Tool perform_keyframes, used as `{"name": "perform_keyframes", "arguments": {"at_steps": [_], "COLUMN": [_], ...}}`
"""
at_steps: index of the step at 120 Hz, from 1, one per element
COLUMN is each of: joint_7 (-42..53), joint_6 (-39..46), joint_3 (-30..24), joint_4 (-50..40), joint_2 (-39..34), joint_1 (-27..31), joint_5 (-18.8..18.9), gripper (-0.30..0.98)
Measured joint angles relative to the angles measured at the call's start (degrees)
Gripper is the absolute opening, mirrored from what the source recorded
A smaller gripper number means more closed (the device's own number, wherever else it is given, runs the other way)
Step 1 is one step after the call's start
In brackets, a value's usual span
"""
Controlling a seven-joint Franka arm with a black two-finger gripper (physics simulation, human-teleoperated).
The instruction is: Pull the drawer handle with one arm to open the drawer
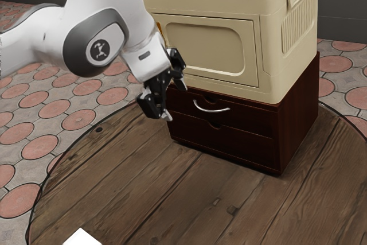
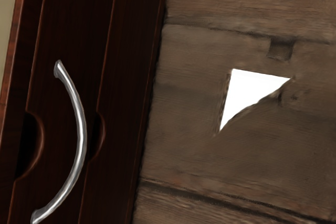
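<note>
Pincer (image 1: 174,102) — wide apart — near handle (image 1: 210,111)

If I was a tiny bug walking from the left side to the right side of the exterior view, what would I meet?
White patch at the bottom edge → black tool → curved silver handle → slatted panel on the cream box's side
</note>
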Motion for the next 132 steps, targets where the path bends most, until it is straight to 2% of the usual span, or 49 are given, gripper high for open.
{"name": "perform_keyframes", "arguments": {"at_steps": [28, 48, 72, 132], "joint_7": [0.1, -0.5, -1.9, -2.8], "joint_6": [-5.0, 1.2, 8.5, 13.9], "joint_3": [0.9, 2.5, 2.1, 1.5], "joint_4": [-0.2, -2.2, -3.4, -3.4], "joint_2": [-0.2, 1.0, 1.9, 4.6], "joint_1": [-3.7, -0.5, 2.3, -0.8], "joint_5": [-0.3, -0.3, -0.5, -1.3], "gripper": [0.66, 0.67, 0.63, 0.56]}}
